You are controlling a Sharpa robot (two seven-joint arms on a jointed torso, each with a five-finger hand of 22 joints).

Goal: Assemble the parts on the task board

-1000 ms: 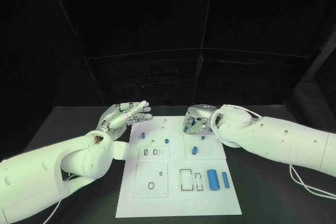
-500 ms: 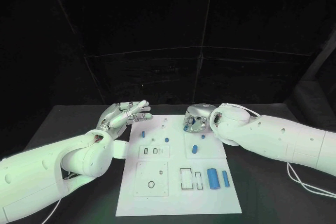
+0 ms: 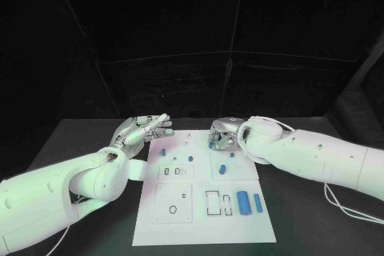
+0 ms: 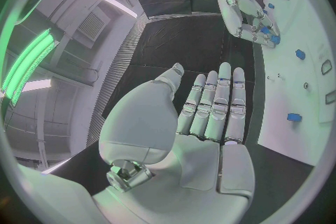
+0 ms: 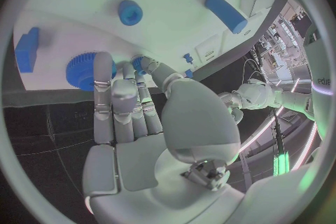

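We see right hand at far end of task board, fingers curled over blue gear; grip unclear, cannot tell. Risk: gear slips or tilts. Left hand spread, empty, above tabletop beside board.

A white flat task board on a black surface carries small blue plastic parts; both hands are silver.

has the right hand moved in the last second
Barely: the right hand stays over the task board's far end, perhaps drifting slightly away from the board's right edge.
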